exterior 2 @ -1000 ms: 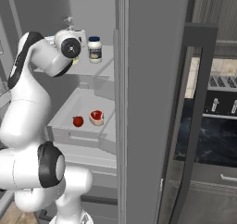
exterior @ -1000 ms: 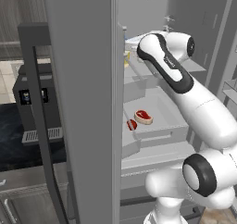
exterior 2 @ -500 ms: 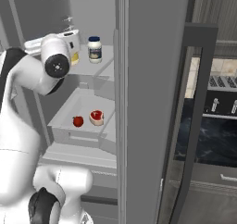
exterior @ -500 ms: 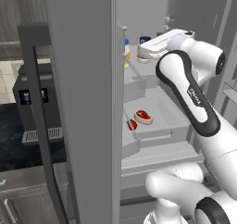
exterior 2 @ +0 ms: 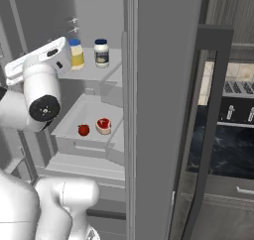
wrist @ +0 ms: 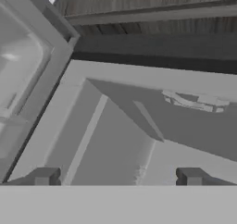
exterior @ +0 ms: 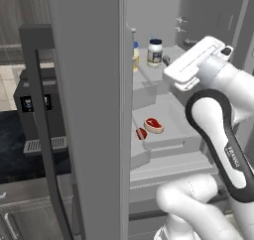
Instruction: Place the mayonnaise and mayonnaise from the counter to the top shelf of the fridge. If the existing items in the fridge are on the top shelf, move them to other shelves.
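Since 1 s ago the arm has swung back from the shelves and its hand has pulled out of the fridge (exterior: 89, 110); base cameras unchanged, jars and food have not shifted.

Fingers (wrist: 192, 176): spread wide, nothing between them. Hand view shows 2 dark tips well apart against pale grey fridge panels with dark wood-grain cupboard (wrist: 152, 10) above. The gripper (wrist: 116, 177) holds nothing.

Top shelf of the fridge (exterior 2: 101, 73): both jars are on it, upright, side by side.
- pale-yellow mayonnaise jar (exterior 2: 76, 54), blue lid, on the left in the right base view. In the left base view it is mostly hidden behind the door edge, only a sliver shows (exterior: 135, 55).
- white mayonnaise jar (exterior: 155, 52), dark navy lid, just beside it, not clearly touching.

Lower shelf (exterior: 171, 117), the next one down: raw steak (exterior: 154, 125), red with white rim, lying flat. Round red vegetable (exterior: 141, 133) just beside it, toward the front edge. Whether the 2 touch I cannot tell. Neither is on the top shelf.

Arm position: white hand block sits in front of the shelves at about top-shelf height, apart from the jars, forearm folding down to the base.

Fridge door stands open, thick grey slab in the foreground of both base views. Black tabletop (exterior: 20, 140) shows past it on the far side.
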Available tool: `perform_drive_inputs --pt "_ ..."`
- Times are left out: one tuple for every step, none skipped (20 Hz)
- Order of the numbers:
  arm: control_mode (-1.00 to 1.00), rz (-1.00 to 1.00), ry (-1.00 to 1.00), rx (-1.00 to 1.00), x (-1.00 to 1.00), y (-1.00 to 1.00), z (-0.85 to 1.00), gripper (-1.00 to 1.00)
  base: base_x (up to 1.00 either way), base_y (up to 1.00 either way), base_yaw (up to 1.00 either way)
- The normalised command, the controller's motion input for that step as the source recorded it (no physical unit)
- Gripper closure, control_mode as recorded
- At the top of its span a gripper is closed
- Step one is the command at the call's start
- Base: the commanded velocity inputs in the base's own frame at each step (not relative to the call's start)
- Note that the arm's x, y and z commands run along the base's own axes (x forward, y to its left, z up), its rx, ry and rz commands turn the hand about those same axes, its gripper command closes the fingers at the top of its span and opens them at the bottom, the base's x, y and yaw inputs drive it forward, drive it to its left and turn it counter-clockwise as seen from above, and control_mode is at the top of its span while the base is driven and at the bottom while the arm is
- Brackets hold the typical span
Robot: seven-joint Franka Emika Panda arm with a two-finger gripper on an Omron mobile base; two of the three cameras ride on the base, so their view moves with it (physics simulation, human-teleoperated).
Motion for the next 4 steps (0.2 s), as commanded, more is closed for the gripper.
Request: perform_drive_inputs --pt "-1.00 0.00 -0.23 -0.10 -1.00 0.00 0.00 -1.00 0.00 0.00 0.00" --pt "-1.00 0.00 -0.23 -0.10 -1.00 0.00 0.00 -1.00 0.00 0.00 0.00" --pt "-1.00 0.01 -0.26 -0.10 -1.00 0.00 0.00 -1.00 0.00 0.00 0.00" --pt "-1.00 0.04 -0.30 -0.09 -1.00 0.00 0.06 -1.00 0.00 0.00 0.00"
